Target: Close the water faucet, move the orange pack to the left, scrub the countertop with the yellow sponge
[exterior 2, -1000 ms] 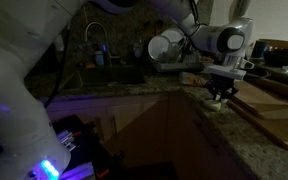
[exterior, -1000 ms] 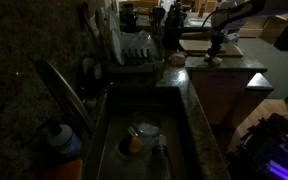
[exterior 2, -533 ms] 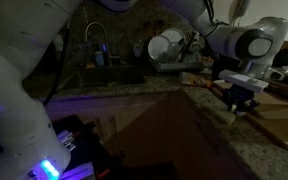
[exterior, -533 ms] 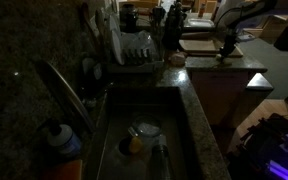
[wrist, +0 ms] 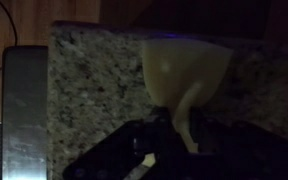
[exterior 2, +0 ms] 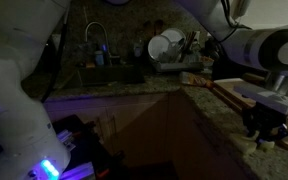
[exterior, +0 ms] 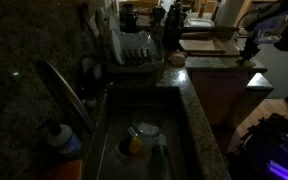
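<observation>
Wrist view shows the claw (wrist: 187, 135) clamping narrowly on the yellow sponge (wrist: 189, 65), which bulges beyond the pinch over the speckled table (wrist: 94, 90). Soft, light and springy, it probably suits a mid-body grip, pressed flat for scrubbing.

A: Exterior cameras?
B: In an exterior view: high over the sink end, long shiny grey metal faucet (exterior: 66, 97) close, facing along the dark speckled granite countertop (exterior: 200, 112). In an exterior view: low off the counter front, white robot arm (exterior 2: 14, 80) nearest. Faucet and countertop appear in both exterior views.
A: Wrist?
B: Straight down, close on granite and pale yellow sponge (wrist: 189, 65).
</observation>
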### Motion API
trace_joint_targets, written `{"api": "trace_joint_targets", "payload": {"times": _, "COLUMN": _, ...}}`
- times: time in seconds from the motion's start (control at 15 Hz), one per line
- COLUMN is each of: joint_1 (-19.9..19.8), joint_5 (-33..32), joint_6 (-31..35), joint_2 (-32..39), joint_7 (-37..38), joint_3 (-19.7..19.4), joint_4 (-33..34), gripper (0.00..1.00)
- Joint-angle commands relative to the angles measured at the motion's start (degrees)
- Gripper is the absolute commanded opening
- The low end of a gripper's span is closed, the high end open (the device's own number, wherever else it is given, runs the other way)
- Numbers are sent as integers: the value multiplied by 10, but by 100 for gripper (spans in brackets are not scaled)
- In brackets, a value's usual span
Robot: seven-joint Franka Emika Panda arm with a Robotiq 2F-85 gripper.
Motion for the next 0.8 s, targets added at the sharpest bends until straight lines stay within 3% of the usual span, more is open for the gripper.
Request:
{"api": "trace_joint_targets", "payload": {"times": 0.0, "joint_1": -17, "joint_5": -5, "joint_6": 31, "joint_2": -19, "joint_7": 23, "joint_3": -11, "joint_4": -51, "gripper": 6}}
{"api": "trace_joint_targets", "payload": {"times": 0.47, "joint_1": -55, "joint_5": 0, "joint_6": 42, "joint_2": -3, "joint_7": 78, "joint_3": -37, "joint_4": -37, "gripper": 6}}
{"api": "trace_joint_targets", "payload": {"times": 0.73, "joint_1": -82, "joint_5": 39, "joint_6": 39, "joint_2": 14, "joint_7": 58, "joint_3": 3, "joint_4": 1, "gripper": 6}}
